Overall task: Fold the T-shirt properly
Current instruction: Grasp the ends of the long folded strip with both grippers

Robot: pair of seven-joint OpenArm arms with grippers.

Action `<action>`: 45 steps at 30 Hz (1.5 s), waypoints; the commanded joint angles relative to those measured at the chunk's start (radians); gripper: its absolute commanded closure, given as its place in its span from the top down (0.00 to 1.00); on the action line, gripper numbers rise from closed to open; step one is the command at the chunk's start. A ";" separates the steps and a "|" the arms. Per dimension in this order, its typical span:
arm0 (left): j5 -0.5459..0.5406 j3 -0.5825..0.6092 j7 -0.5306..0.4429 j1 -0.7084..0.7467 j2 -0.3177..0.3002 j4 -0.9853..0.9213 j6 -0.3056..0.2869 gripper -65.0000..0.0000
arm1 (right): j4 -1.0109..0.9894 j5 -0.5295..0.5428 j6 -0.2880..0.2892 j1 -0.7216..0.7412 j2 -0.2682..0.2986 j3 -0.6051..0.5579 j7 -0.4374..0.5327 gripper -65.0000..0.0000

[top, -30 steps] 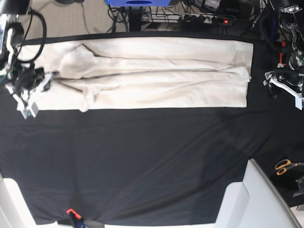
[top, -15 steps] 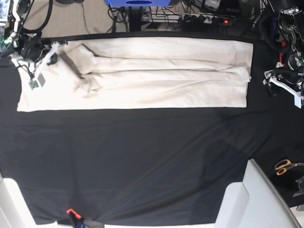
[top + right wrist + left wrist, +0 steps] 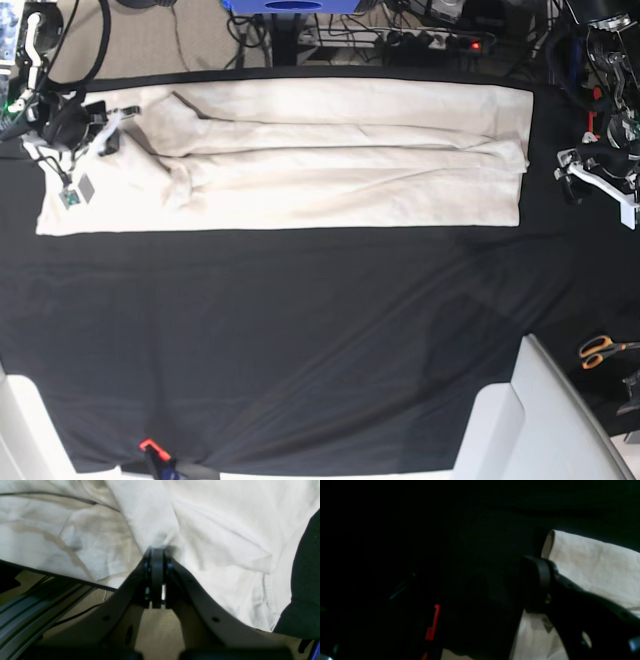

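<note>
The cream T-shirt [image 3: 330,155] lies as a long flat band across the far part of the black table cloth [image 3: 300,330], with lengthwise folds along its middle. At its far left end my right gripper [image 3: 108,122] is shut on the T-shirt. The right wrist view shows that gripper [image 3: 157,553] pinching a gathered ridge of the white cloth [image 3: 212,530]. My left gripper [image 3: 597,180] hangs open just off the T-shirt's right end, holding nothing. In the dark left wrist view both black fingers show, the right one in front of a T-shirt corner [image 3: 595,562].
Orange-handled scissors [image 3: 600,350] lie at the right edge. A white angled surface [image 3: 530,420] fills the front right corner. An orange clamp [image 3: 150,446] sits on the front edge. Cables and a power strip [image 3: 420,38] lie beyond the far edge.
My right gripper has carried the T-shirt's left end from the middle of the left edge toward the far left corner, and that end now lies flatter. The left arm has not moved.
</note>
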 commanded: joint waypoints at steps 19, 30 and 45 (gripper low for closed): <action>-0.009 -0.012 -0.015 -0.008 -0.032 0.012 -0.001 0.74 | 0.245 0.017 0.006 -0.031 -0.059 0.083 -0.051 0.51; -0.213 -0.089 0.066 0.075 -0.057 -0.045 -0.318 0.84 | 0.199 0.014 0.007 0.000 -0.059 0.250 -0.051 0.51; -0.349 -0.127 0.057 -0.043 -0.020 -0.366 -0.428 0.87 | 0.197 0.017 0.050 0.000 -0.062 0.247 -0.051 0.51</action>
